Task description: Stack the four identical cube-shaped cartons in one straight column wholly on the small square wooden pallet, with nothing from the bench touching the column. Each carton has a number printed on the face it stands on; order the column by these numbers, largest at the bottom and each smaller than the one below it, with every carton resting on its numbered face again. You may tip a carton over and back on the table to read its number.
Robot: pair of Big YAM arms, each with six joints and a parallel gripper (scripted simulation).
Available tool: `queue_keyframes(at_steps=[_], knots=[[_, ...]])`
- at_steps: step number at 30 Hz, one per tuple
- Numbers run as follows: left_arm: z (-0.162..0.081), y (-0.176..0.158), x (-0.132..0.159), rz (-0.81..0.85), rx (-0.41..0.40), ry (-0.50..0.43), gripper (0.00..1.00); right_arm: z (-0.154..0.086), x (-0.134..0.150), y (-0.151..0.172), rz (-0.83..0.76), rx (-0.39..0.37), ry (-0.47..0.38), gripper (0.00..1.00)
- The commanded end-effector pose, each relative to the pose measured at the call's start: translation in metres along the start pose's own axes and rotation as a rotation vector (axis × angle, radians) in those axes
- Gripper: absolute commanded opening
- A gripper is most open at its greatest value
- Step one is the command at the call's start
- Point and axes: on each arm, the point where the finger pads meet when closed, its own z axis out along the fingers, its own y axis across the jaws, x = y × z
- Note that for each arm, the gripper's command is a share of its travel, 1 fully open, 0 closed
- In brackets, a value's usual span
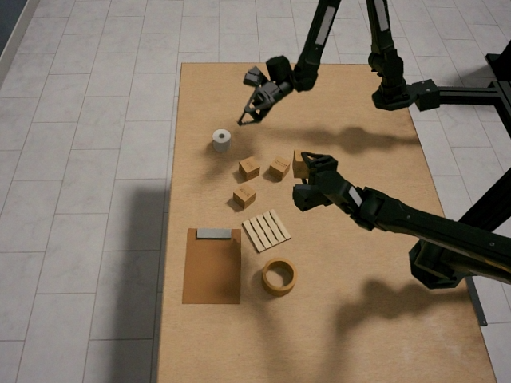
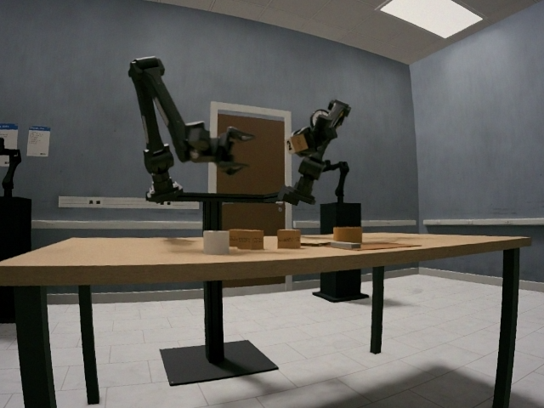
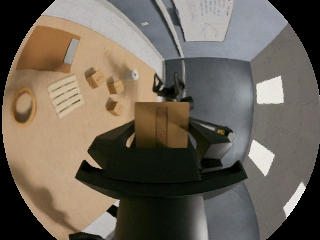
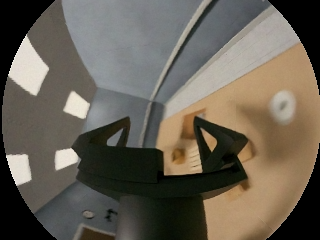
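Carton sits above the surface, gripped by the half-open left hand. Three other cartons stand apart beyond the bare pallet; the right hand is spread wide, holding nothing.

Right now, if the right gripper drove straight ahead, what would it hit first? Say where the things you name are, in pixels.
Nothing close: the way ahead of the right gripper (image 1: 249, 121) (image 2: 249, 151) (image 4: 162, 119) looks free as far as its wrist view shows, probably to the wall (image 4: 125, 60); depth is unclear.

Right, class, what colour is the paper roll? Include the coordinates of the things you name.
White (image 1: 221, 144) (image 2: 216, 242) (image 3: 132, 75) (image 4: 283, 107); the top view shows it best.
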Motion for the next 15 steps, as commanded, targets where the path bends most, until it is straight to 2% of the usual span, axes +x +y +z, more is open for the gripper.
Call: queue_keyframes(at_steps=[1, 2, 4, 5, 7, 15], knots=[[0.003, 0.007, 0.005, 0.002, 0.001, 0.002, 0.50, -0.003, -0.034, -0.007, -0.196, 0.065, -0.016, 1.00], [0.003, 0.007, 0.005, 0.002, 0.001, 0.002, 0.50, -0.003, -0.034, -0.007, -0.196, 0.065, -0.016, 1.00], [0.006, 0.001, -0.001, 0.010, 0.019, -0.015, 0.50, -0.014, -0.055, -0.021, -0.275, 0.131, -0.027, 1.00], [0.006, 0.016, 0.013, 0.003, 0.003, 0.000, 0.50, -0.024, -0.071, -0.031, -0.316, 0.180, -0.036, 1.00], [0.008, 0.025, 0.020, 0.004, 0.004, -0.001, 0.50, -0.043, -0.097, -0.047, -0.386, 0.268, -0.046, 1.00], [0.020, 0.068, 0.055, 0.005, 0.008, -0.004, 0.50, -0.128, -0.171, -0.092, -0.635, 0.572, -0.010, 1.00]])
